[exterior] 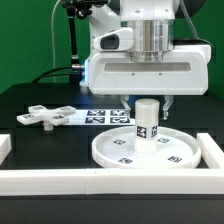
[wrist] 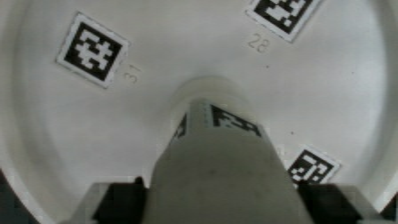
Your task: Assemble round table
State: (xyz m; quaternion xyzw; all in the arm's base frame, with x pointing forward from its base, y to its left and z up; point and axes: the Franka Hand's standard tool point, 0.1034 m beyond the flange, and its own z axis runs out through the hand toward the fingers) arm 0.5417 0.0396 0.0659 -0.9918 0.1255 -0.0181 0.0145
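The large round disc (exterior: pixel 112 152) lies flat on the black table, tags facing up. The short cylindrical post (exterior: pixel 146 121) stands upright on the disc's middle. My gripper (exterior: pixel 146 103) comes down from above and is shut on the post's upper end. In the wrist view the post (wrist: pixel 217 150) runs down onto the disc (wrist: pixel 169 55), and the dark finger pads (wrist: pixel 121 203) press against both its sides at my gripper (wrist: pixel 217 205). The cross-shaped foot (exterior: pixel 44 116) stands on its short stem on the table at the exterior view's left, apart from the disc.
The marker board (exterior: pixel 100 117) lies on the table behind the disc. White border walls run along the front (exterior: pixel 100 181) and the exterior view's right (exterior: pixel 213 152), close to the disc's rim.
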